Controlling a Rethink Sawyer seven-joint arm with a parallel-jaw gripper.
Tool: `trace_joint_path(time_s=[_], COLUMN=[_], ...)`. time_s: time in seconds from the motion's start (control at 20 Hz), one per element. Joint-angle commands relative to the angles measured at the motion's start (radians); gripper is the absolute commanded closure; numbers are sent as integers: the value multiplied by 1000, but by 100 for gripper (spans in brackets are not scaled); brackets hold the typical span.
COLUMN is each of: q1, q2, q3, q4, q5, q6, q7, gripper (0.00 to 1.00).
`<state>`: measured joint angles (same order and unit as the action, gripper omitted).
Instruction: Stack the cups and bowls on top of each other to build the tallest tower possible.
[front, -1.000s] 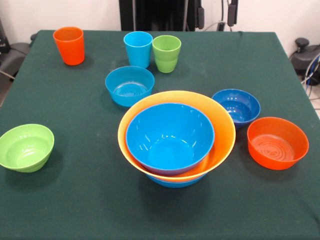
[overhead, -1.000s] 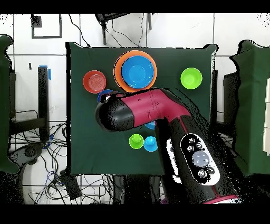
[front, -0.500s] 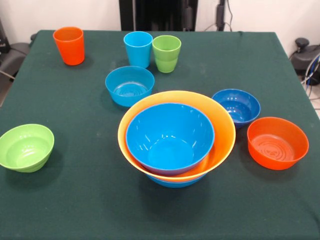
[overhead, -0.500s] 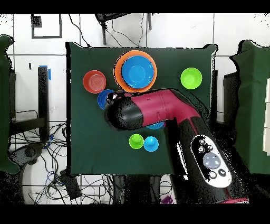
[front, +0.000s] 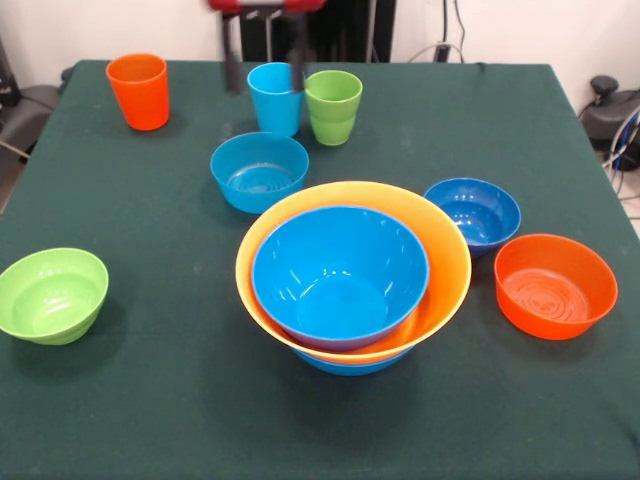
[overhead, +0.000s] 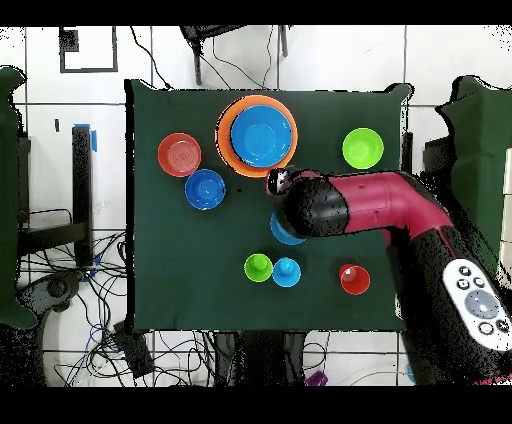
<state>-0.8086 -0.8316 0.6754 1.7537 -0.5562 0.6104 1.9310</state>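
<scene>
Worktop (front: 150, 400): covered in dark green cloth, matt, faintly wrinkled. Tower (front: 352, 275) at frame centre: glossy smooth plastic, highlights on inner blue bowl. Orange bowl (front: 555, 285) at right and light blue bowl (front: 259, 170): shiny plastic, concentric rings in floor. Lime green cup (front: 333, 106): plastic, ridged lower half. Orange cup (front: 138, 91) at upper left: smooth plastic. Arm (overhead: 370, 205) in overhead view: glossy red and black shell.

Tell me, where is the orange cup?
In the front view the orange cup stands alone at the table's far left corner, left of the light blue cup. In the overhead view it sits at the lower right, beside the arm.
</scene>
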Motion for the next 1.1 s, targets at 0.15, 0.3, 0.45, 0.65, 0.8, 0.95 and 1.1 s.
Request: trace_joint_path(time_s=[0.15,0.3,0.45,0.65,0.8,0.95,1.1], q1=[-21,-23,-16,8,37,57,86], q2=[235,301,344,404,452,454,461], q3=[141,171,187,197,202,196,192], q4=[-228,-311,-383,-494,-580,-618,-686], q5=[-137,-143,-149,-154,-162,-156,-146], q6=[188,237,286,347,375,402,459], q7=[-592,-721,-836,-976,-1066,-1104,-1165], gripper=[0,0,0,0,0,0,0])
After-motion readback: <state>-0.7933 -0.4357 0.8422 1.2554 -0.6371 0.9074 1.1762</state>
